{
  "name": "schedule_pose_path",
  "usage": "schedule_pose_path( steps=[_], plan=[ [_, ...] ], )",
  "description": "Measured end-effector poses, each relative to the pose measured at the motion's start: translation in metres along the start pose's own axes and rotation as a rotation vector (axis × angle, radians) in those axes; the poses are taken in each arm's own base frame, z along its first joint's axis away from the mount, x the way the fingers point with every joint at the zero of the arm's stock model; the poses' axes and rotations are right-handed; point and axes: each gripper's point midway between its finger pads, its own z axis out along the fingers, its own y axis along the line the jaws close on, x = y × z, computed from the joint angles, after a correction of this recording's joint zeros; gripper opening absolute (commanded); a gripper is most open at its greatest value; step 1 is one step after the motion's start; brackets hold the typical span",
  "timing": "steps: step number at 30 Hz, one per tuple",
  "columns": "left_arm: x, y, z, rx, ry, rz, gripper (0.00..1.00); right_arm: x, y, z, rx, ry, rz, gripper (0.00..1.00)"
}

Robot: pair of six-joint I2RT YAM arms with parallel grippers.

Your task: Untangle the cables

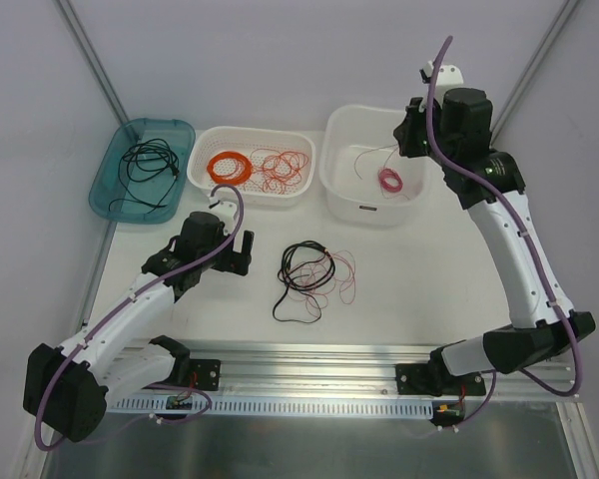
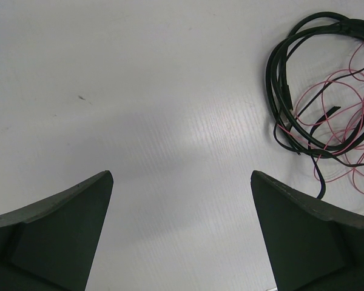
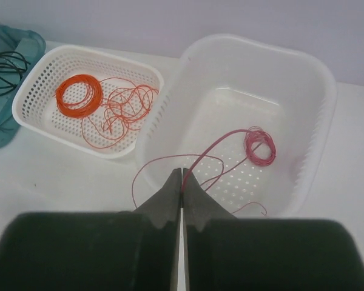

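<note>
Left tool [image 2: 181,176] spread wide at the frame's bottom over the white table [image 2: 139,91]; black and pink cables [image 2: 320,97] lie upper right.

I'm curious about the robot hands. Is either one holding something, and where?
The right gripper pinches the thin pink wire on its loose strand, away from its small coil. The left gripper is open, holding nothing.

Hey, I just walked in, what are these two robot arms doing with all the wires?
They are sorting out a wire tangle. The right gripper is shut over the white tub, seemingly pinching a pink wire whose coiled end lies in the tub. The left gripper hangs open above bare table, beside the cables, a loose black and pink tangle that neither arm holds.
</note>
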Motion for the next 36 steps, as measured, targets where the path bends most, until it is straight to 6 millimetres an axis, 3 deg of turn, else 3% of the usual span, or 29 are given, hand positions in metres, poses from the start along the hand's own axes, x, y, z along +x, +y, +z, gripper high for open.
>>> schedule_pose_path(
  steps=[4,10,11,12,14,15,16,17,21,26,30,33,36],
  plan=[
    [0.001,0.0,0.001,-0.001,0.003,0.0,0.99,-0.005,-0.014,0.027,0.037,-0.017,0.02,0.01],
    [0.001,0.0,0.001,0.0,0.003,0.001,0.99,0.043,-0.047,0.099,0.132,0.108,0.075,0.06],
    [0.001,0.0,0.001,-0.001,0.003,0.001,0.99,0.052,-0.05,0.106,0.142,0.129,0.081,0.11],
    [0.001,0.0,0.001,0.0,0.003,0.001,0.99,0.063,-0.053,0.114,0.155,0.153,0.088,0.25],
    [0.001,0.0,0.001,0.0,0.003,0.001,0.99,0.084,-0.058,0.123,0.183,0.202,0.101,0.41],
    [0.001,0.0,0.001,0.0,0.003,0.001,0.99,0.093,-0.06,0.125,0.192,0.224,0.106,0.55],
    [0.001,0.0,0.001,0.0,0.003,0.001,0.99,0.1,-0.062,0.125,0.2,0.245,0.107,0.63],
    [0.001,0.0,0.001,0.0,0.003,0.001,0.99,0.107,-0.063,0.124,0.209,0.264,0.108,0.78],
    [0.001,0.0,0.001,0.0,0.004,0.001,0.99,0.115,-0.065,0.114,0.219,0.283,0.102,0.93],
    [0.001,0.0,0.001,0.001,0.004,0.001,0.99,0.101,-0.057,0.073,0.196,0.26,0.084,0.95],
    [0.001,0.0,0.0,0.002,0.004,0.001,0.99,0.092,-0.03,0.025,0.104,0.207,0.059,0.94],
    [0.001,0.0,0.0,0.003,0.005,0.001,0.99,0.104,-0.003,-0.003,-0.002,0.212,0.018,0.93],
    [0.001,-0.001,0.0,0.007,0.005,0.001,0.99,0.134,0.022,-0.018,-0.1,0.268,-0.039,0.92]
  ],
)
